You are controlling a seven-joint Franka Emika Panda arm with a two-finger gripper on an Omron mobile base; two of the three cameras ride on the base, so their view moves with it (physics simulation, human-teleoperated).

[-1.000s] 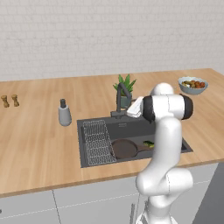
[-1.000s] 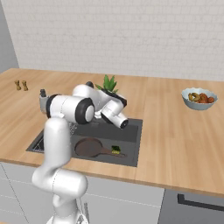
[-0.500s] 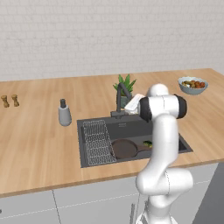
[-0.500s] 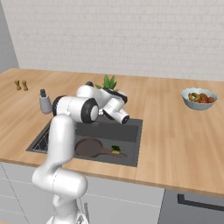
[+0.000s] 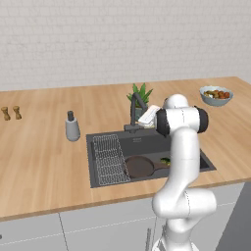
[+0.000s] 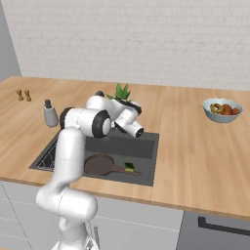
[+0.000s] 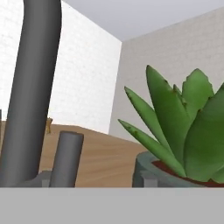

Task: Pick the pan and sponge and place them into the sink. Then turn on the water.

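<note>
The dark brown pan (image 5: 139, 166) (image 6: 99, 164) lies in the dark grey sink (image 5: 147, 145) (image 6: 144, 157), its handle pointing right. Beside the handle's end sits the green sponge (image 6: 129, 167) (image 5: 164, 160), half hidden by my arm in the left base view. My gripper (image 5: 146, 117) hovers over the sink's back rim, close to the right of the tall dark faucet (image 5: 134, 105) (image 7: 30, 96). In the hand view the faucet's short lever (image 7: 66, 158) stands just ahead. My fingertips just show at the bottom of the hand view, apart. No water stream is visible.
A potted plant (image 5: 141, 92) (image 6: 122, 92) (image 7: 183, 131) stands right behind the faucet. A wire rack (image 5: 109, 159) covers the sink's left side. A grey dispenser (image 5: 72, 127), two small shakers (image 5: 11, 112) and a food bowl (image 5: 215, 95) sit on the counter.
My hand has shifted a little left and back toward the faucet, and the forearm has turned. Pan and sponge have stayed in the sink.
</note>
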